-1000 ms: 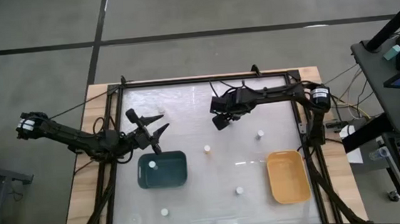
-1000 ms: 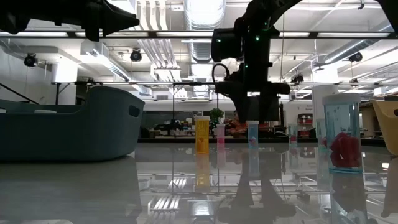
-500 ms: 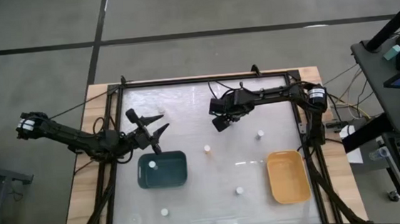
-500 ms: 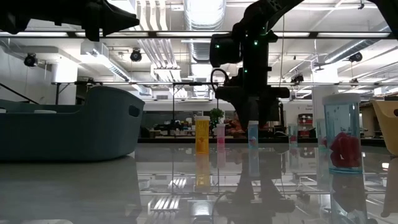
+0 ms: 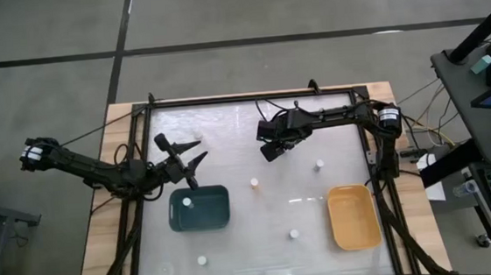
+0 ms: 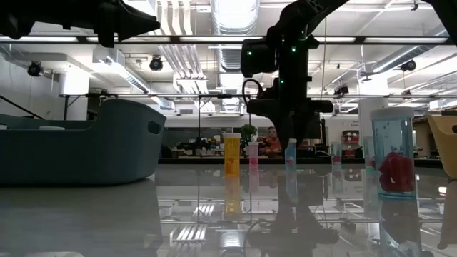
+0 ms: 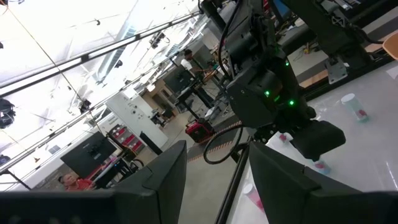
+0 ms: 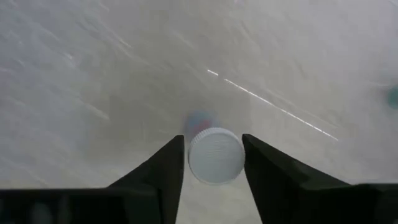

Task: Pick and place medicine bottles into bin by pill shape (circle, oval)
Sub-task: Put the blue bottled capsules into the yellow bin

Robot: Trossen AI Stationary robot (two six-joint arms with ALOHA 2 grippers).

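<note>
- right gripper (image 8: 213, 155) low over far-centre of table (image 5: 262, 233), fingers pinched on a white-capped bottle (image 8: 216, 154) – set to lift it upright
- left gripper (image 5: 190, 164) waits spread open, empty, above teal bin (image 5: 220, 217)
- yellow bin (image 5: 355, 234) near right – other bottles loose

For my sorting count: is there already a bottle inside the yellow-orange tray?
No. In the high view the yellow-orange tray shows only its bare floor, while one white-capped bottle lies in the dark teal tray.
</note>
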